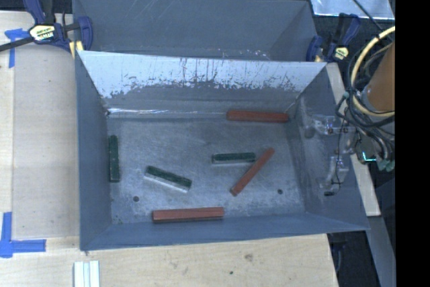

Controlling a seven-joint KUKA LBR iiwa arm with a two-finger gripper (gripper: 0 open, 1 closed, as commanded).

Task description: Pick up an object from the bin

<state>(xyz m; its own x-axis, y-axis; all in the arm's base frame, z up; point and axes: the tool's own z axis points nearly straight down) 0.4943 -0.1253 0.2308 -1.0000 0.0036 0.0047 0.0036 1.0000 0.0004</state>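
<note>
Barely distinct, gripper point(334, 171) against the right bin wall point(309, 161).

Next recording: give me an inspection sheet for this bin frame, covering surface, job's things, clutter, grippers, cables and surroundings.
Surface: grey metal bin, floor scuffed, back wall streaked with scratches.
Job's things: six loose bars, all lying flat. back brown bar by the back wall; diagonal brown bar right of centre; front brown bar along the front wall; left green bar along the left wall; tilted green bar front-left; centre green bar beside the diagonal one, contact unclear.
Clutter: nothing seen.
Grippers: gripper at the bin's right wall, apart from every bar.
Cables: black cables bundled at the arm's wrist, outside the right rim.
Surroundings: light wooden table, blue clamps at the bin's back corners, pale panel and another device beyond the top right.
</note>
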